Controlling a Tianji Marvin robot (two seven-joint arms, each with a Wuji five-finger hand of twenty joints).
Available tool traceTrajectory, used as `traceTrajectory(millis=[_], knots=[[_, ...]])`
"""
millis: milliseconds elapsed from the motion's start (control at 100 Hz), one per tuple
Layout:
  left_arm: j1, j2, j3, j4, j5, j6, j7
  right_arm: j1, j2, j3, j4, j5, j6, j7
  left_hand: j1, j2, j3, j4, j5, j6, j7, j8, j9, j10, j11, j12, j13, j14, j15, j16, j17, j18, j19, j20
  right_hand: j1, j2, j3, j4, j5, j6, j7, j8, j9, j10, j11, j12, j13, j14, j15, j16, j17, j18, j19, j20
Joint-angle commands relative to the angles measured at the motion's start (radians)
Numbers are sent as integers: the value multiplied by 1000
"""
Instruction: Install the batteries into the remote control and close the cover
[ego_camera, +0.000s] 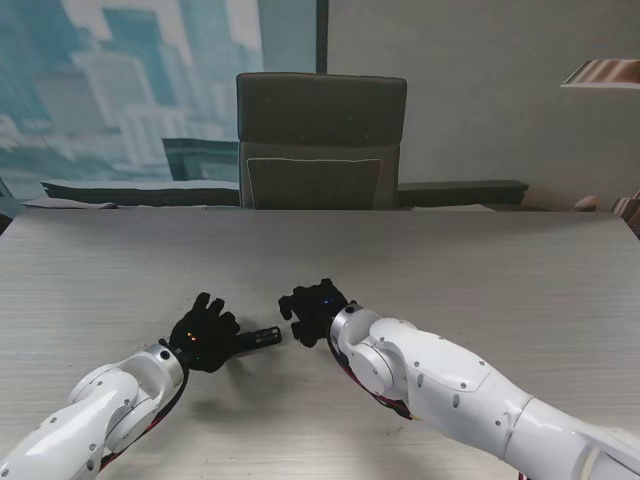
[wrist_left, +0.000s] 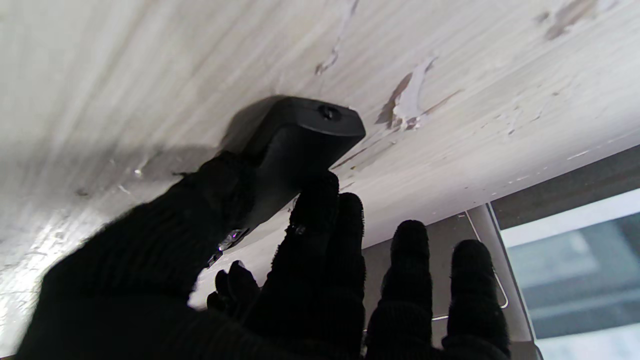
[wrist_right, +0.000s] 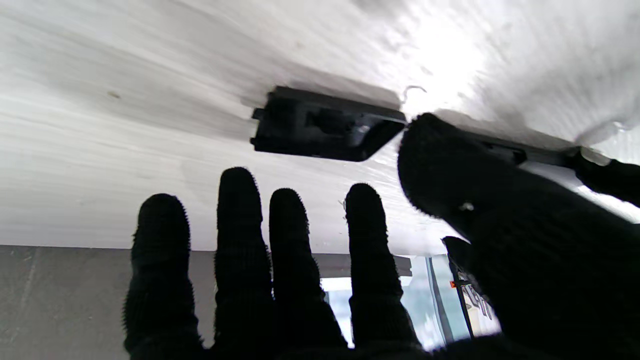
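The left hand (ego_camera: 205, 335) is gripping one end of the black remote control (ego_camera: 260, 338), which is lying on the pale wood-grain table (ego_camera: 480, 270) in the lower middle of the stand's frame, its free end sticking out toward the right hand (ego_camera: 313, 310). The left wrist view is showing the thumb and a finger (wrist_left: 320, 210) pinching the remote control (wrist_left: 305, 140). The right hand is hovering just beside the remote, fingers (wrist_right: 240, 225) spread and holding nothing.

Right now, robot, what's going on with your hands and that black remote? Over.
Left hand shut on black plastic remote control, one end sticking out. Right hand open, fingers spread, beside it. Loose battery cover by right hand on the pale wooden table.
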Motion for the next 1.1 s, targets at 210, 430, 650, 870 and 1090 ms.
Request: traceTrajectory(millis=[210,430,650,870,1090], knots=[[23,1,13,33,1,0,-33,2,-22,-34,99,-5,-21,-84,125,-36,-34,28,56,-325,228,83,-17,-15,16,11,-2,-18,14,-7,-8,4,24,7,-41,-79,43,-33,-186,30,93,13,-104,-26,44,4,17,-42,-41,-20,46,-20,-35,-51],[23,1,13,34,0,0,-32,-1,-44,-71,155,1,-6,-128,124,-36,-35,28,57,-321,228,83,-17,-14,16,11,-3,-17,14,-7,-8,4,24,7,-2,-100,85,-37,-98,153,113,13,48,-17,176,52,217,-63,321,112,186,-45,124,13],[24,1,12,33,-1,1,-33,4,-55,-108,182,19,34,-107,124,-35,-35,29,56,-321,227,82,-17,-15,16,11,-3,-19,14,-7,-9,5,24,7,21,-161,109,-46,-37,174,88,6,233,-57,316,102,358,-94,579,170,235,-27,185,44],[23,1,13,35,-2,1,-34,12,-70,-139,215,15,66,-120,125,-34,-36,29,56,-321,227,83,-17,-14,16,11,-4,-18,14,-7,-8,4,24,7,43,-183,111,-94,108,136,102,17,419,-135,471,138,447,-94,676,155,244,6,193,54],[22,1,13,37,-4,0,-33,5,-70,-140,212,8,97,-124,125,-33,-36,29,56,-323,226,83,-18,-13,15,11,-5,-17,14,-7,-8,4,24,7,104,-207,108,-200,305,-21,344,-112,589,-182,545,98,514,-86,700,113,235,47,147,28]])
